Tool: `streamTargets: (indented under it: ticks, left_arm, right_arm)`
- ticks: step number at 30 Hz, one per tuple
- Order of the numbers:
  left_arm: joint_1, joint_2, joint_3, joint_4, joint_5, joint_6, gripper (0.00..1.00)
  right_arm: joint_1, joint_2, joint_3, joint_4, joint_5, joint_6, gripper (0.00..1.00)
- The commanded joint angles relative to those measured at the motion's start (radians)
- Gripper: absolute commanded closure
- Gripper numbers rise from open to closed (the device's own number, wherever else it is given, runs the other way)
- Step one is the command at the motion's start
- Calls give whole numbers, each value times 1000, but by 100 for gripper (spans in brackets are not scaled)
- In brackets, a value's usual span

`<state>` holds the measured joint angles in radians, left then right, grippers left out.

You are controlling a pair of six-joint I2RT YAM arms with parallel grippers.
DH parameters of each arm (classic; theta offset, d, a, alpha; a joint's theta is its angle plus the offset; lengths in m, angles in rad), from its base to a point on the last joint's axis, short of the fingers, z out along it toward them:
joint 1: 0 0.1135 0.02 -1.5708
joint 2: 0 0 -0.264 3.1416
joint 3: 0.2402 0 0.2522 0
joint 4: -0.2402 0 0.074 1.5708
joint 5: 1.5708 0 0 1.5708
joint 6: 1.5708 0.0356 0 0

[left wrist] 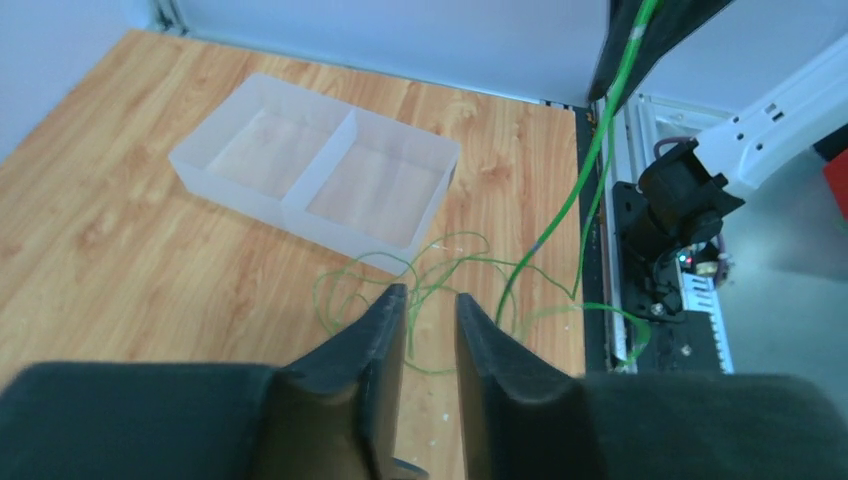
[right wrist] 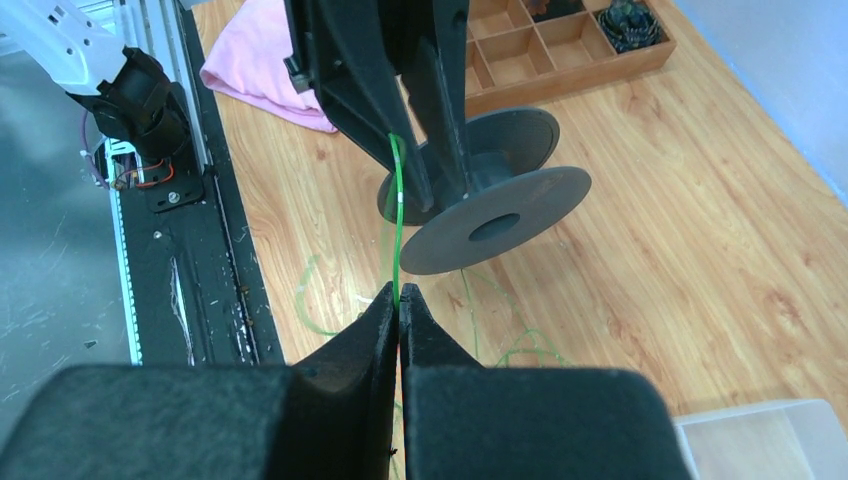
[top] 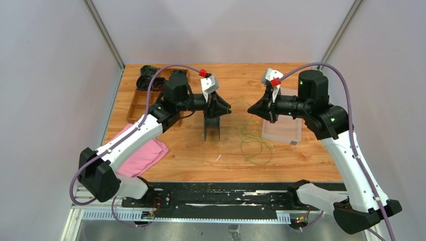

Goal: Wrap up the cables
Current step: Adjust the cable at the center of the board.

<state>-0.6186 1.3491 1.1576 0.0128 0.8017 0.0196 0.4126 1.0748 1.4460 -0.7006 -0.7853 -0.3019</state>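
Pinching wire in right gripper over worktop's middle; holding left gripper narrowly parted, possibly brushing wire, above spool.

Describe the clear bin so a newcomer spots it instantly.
On the wooden table, look at the right half, partly under the right arm. The clear bin is a translucent box split into two empty compartments; unlike the wooden tray at far left, it is see-through.

A pink cloth lay by the left edge of the bench, and a wooden tray with dark round items stood behind it at the far left corner. A black spool was near the middle, and a clear two-part box toward the right edge.
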Motion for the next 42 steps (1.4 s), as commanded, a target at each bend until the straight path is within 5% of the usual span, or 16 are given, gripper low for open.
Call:
streamTargets:
  ticks: [1,4,9,17,24,37,42]
  left_arm:
    - [-6,-17,18,76,47,-34,62]
    - [-6,-14,6,84,55,-41,50]
    - [-6,-18,-24,102,65,-41,45]
    - [-4,-83,-13,-95,-308,192,43]
    - [-4,-91,28,-289,-39,373,33]
    - [-11,19,17,85,161,-87,31]
    - [-13,36,-8,160,152,-151,53]
  right_arm:
    - [-19,-2,-24,42,-22,35,100]
    - [-22,-3,-23,45,-37,40,100]
    - [-27,-7,-19,46,-40,41,100]
    - [-31,-29,-3,13,19,-8,99]
    - [-31,-14,28,-6,-6,-17,99]
    - [-30,4,17,6,-77,1,99]
    - [-30,-6,11,14,-63,1,99]
